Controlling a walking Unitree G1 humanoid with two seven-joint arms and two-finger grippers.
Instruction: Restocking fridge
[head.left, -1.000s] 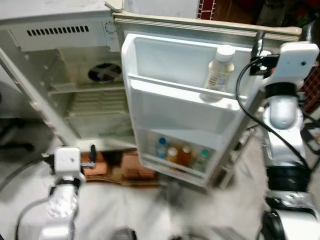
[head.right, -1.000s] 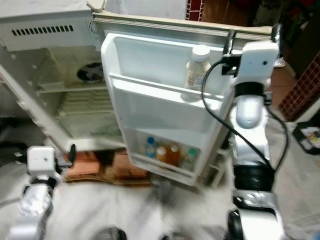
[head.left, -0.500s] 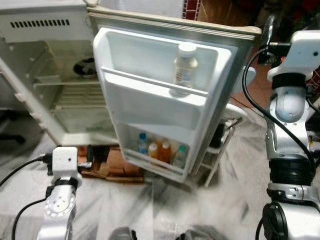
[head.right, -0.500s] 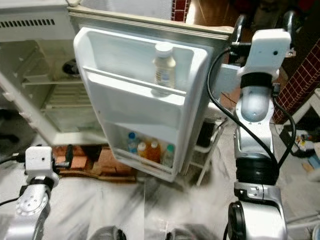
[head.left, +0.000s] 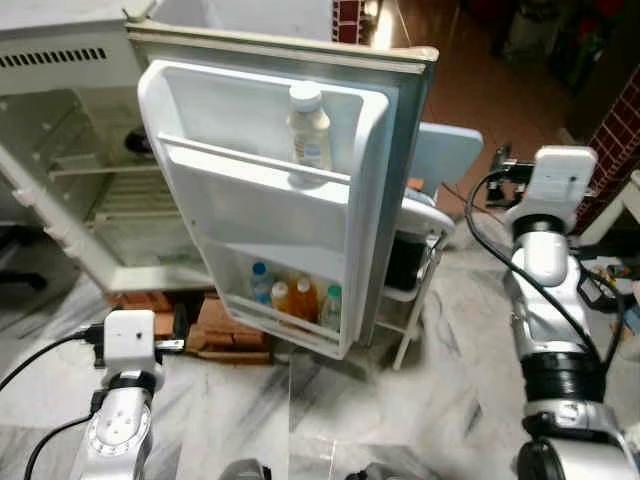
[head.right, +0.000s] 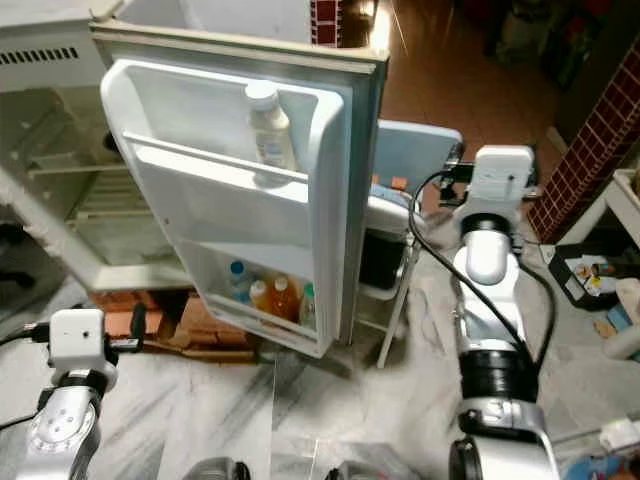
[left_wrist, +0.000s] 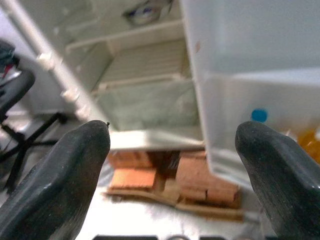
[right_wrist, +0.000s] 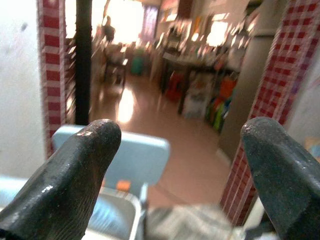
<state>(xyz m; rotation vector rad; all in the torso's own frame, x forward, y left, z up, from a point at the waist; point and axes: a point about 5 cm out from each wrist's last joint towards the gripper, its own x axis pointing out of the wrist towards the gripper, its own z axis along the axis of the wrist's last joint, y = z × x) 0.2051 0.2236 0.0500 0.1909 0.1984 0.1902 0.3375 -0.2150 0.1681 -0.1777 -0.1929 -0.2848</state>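
Note:
The fridge door (head.left: 270, 200) stands wide open. A white bottle (head.left: 308, 128) stands on its upper shelf, and several small drink bottles (head.left: 296, 300) sit in its bottom shelf. The fridge cabinet (head.left: 90, 170) behind has a dark round thing on its upper shelf. My left gripper (left_wrist: 172, 135) hangs low in front of the fridge base, open, with nothing between its fingers. My right gripper (right_wrist: 180, 130) is out to the right of the door, well apart from it, open and empty, facing a room beyond.
A light blue chair (head.left: 445, 150) and a white rack (head.left: 420, 290) stand just right of the door. Bricks (head.left: 235, 335) prop up the fridge base. A black office chair (head.left: 15, 265) is at far left. A red chequered wall (head.left: 615, 130) lies at right.
The whole view has swung right as the camera moved. My right arm has dropped from the door's top edge to lower down, away from the door. The left arm stays low.

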